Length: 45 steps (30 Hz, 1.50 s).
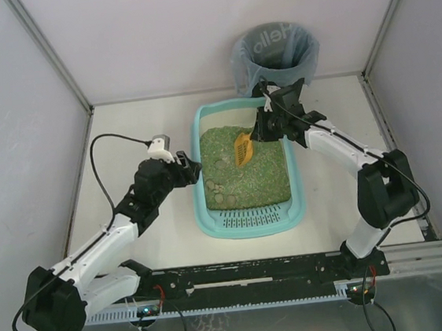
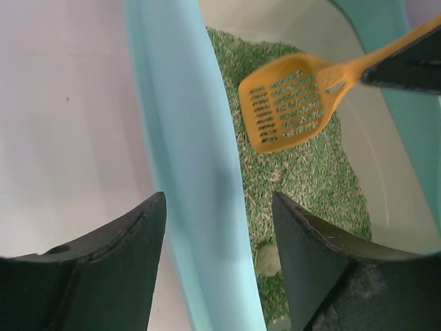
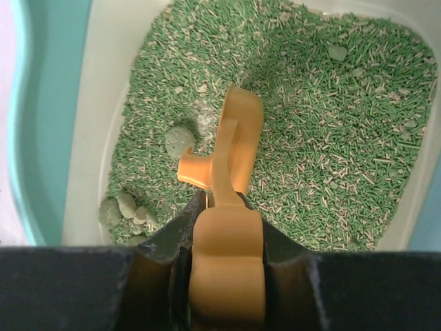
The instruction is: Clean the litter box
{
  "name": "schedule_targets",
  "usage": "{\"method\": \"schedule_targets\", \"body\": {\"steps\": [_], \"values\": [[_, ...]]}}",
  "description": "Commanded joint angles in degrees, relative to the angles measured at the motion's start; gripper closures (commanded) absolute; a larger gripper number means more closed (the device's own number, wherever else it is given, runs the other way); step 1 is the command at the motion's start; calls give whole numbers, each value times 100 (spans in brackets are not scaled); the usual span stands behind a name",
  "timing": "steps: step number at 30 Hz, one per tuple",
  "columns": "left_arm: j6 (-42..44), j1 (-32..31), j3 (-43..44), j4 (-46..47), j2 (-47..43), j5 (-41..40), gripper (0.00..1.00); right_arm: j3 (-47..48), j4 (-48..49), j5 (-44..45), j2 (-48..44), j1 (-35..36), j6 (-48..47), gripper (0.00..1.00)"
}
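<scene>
The litter box (image 1: 200, 207) is sitting in the middle of the counter (image 1: 130, 127), its slotted grille ledge (image 1: 250, 218) at the 6 o'clock end and green litter (image 1: 262, 177) filling the rest. The right tool (image 1: 259, 134) is reaching in from the box's 1 o'clock corner and is clamping the handle of an orange slotted scoop (image 1: 243, 150). The scoop's blade is pointing toward 7 o'clock and hanging just above the litter. Grey-green clumps (image 3: 179, 141) are lying in the litter near the blade, with more toward the left wall. The left tool (image 1: 196, 170) is hovering at 9 o'clock of the box. Its jaws are standing apart at the box's left rim. A round black bin (image 1: 277, 57) with a grey-blue liner is standing beyond the box at 12 o'clock.
</scene>
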Motion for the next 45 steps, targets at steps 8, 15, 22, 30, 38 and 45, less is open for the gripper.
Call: {"method": "schedule_targets", "body": {"steps": [8, 15, 22, 30, 38, 45], "values": [[569, -33, 422, 1034, 858, 256, 33, 359, 115, -142, 620, 3, 220, 100], [744, -28, 655, 1173, 1299, 691, 38, 457, -344, -359, 840, -6, 188, 100], [663, -43, 598, 1324, 1604, 1102, 47, 167, -287, -1112, 935, 112, 247, 100], [693, -96, 560, 1409, 1684, 1070, 48, -751, 1336, -1912, 891, 570, 1417, 100], [754, -190, 525, 1383, 1626, 843, 48, -1573, 3061, -1989, 731, 642, 2317, 100], [612, -237, 379, 1412, 1327, 151, 47, -2330, 3944, -1688, 30, 299, 2816, 100]]}}
